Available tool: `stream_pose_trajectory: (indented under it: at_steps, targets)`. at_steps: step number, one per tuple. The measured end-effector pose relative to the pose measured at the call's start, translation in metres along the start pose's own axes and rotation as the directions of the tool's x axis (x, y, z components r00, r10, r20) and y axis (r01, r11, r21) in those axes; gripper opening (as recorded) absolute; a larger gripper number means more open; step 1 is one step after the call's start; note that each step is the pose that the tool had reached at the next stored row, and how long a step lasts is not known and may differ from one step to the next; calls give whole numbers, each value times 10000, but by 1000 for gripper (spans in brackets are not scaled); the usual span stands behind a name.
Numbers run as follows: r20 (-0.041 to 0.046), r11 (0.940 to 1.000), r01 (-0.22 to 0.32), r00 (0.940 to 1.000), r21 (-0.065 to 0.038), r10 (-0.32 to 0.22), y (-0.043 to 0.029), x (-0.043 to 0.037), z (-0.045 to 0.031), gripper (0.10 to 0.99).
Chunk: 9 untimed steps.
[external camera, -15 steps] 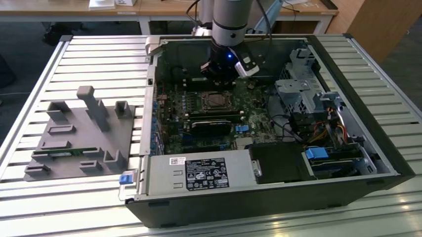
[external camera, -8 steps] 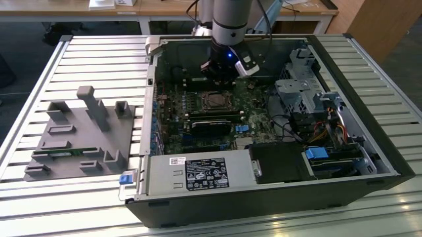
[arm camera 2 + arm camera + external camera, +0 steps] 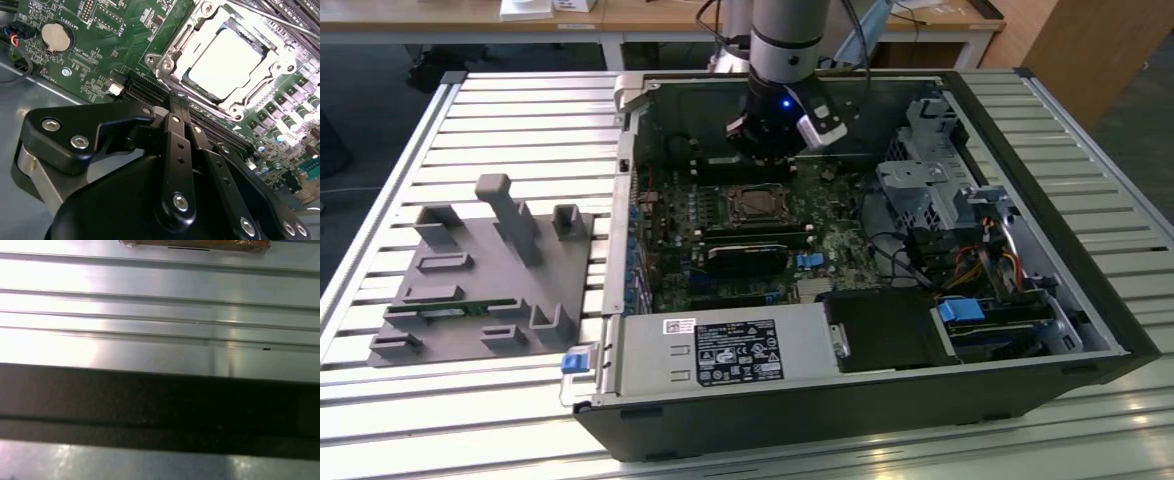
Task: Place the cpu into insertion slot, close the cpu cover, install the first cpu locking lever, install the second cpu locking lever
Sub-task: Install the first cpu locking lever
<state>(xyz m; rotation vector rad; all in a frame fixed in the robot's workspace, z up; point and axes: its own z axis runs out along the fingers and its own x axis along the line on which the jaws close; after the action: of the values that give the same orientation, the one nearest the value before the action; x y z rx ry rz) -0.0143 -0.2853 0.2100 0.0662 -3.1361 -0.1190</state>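
With the silvery-beige square cpu (image 3: 227, 60) seated in the metal-rimmed insertion slot (image 3: 170, 62) and the black gripper (image 3: 172, 107) fingers (image 3: 176, 112) clenched empty, press squarely.

Even daylight in the exterior view, glare washing out the cpu (image 3: 227, 57), close black linkage soft-focused
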Motion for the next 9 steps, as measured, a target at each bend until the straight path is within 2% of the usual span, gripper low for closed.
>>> stream_pose_trajectory:
  at_steps: [9]
  targets:
    - [-1,10000,-1,10000,1,1,-35,0,-3,106]
